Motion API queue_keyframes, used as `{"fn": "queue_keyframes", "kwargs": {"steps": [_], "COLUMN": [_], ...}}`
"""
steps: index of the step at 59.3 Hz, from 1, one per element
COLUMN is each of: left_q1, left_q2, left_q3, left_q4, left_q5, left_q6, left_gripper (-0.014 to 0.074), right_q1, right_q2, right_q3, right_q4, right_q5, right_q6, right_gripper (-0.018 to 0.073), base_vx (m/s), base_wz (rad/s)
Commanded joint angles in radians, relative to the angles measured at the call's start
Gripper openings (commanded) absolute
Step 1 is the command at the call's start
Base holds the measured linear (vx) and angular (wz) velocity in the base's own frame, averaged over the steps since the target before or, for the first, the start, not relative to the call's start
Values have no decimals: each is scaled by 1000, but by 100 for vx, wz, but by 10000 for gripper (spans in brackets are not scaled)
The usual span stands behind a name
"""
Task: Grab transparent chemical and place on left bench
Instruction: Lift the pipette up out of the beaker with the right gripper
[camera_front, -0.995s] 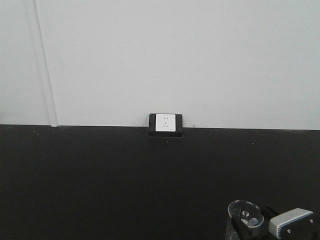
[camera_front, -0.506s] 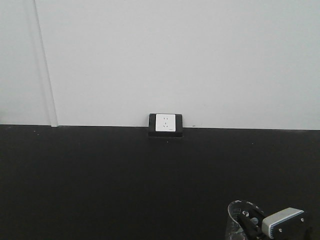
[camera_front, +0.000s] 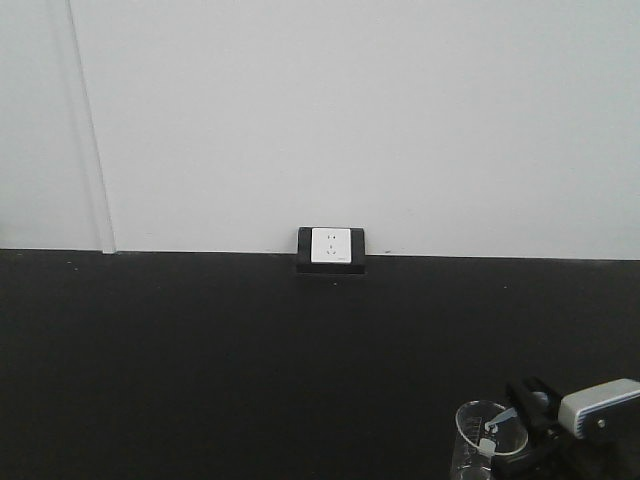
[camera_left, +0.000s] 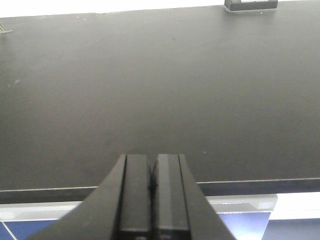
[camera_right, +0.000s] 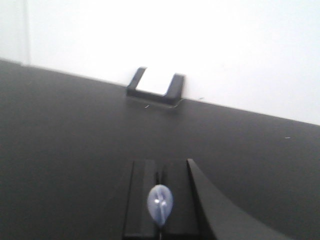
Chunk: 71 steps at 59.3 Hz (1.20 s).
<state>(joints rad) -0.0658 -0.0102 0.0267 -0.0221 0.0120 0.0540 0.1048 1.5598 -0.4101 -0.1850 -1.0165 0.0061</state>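
The transparent chemical (camera_front: 484, 418) is a small clear dropper in a glass beaker at the bottom right of the front view, partly cut off by the frame's lower edge. My right gripper (camera_front: 510, 432) reaches it from the right and is shut on its top end. In the right wrist view, my right gripper (camera_right: 160, 172) has its jaws nearly together, with a pale bit of the dropper (camera_right: 159, 202) pinched between them. In the left wrist view, my left gripper (camera_left: 152, 162) is shut with nothing in it, above the bench's front edge (camera_left: 250, 186). The left bench is out of view.
A black benchtop (camera_front: 200, 350) runs along a white wall. A white wall socket in a black housing (camera_front: 331, 246) stands at its back edge, also seen as the socket (camera_right: 155, 85) in the right wrist view and the housing (camera_left: 250, 5) in the left wrist view.
My right gripper's wrist has swung right and up. The beaker stays at the bottom right. The left gripper has no earlier frame.
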Motion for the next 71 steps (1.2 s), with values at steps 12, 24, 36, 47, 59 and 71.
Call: {"fn": "queue_keyframes", "kwargs": {"steps": [12,24,36,47,59,71], "left_q1": [-2,-2,-2,-2,-2,-2], "left_q2": [-19,-19,-19,-19,-19,-19], "left_q3": [16,16,16,16,16,16], "left_q4": [-1,-1,-1,-1,-1,-1], "left_q5": [-78,-78,-78,-78,-78,-78], "left_q6": [-8,-8,-8,-8,-8,-8], "left_gripper": [-3,-3,-3,-3,-3,-3], "right_q1": [-5,-5,-5,-5,-5,-5], "right_q2": [-399,-599,-771,-871,-912,-912], "right_q3": [-151,-208,-208,-208,-208,-208], "right_q4": [45,44,52,52,52,52], "right_q5": [679,993,1170,1193,1231,1231], "right_q6": [108,119,119,119,121,120], "right_gripper": [-3,-3,-3,-3,-3,-3], "base_vx": [0,0,0,0,0,0], "base_wz": [0,0,0,0,0,0]}}
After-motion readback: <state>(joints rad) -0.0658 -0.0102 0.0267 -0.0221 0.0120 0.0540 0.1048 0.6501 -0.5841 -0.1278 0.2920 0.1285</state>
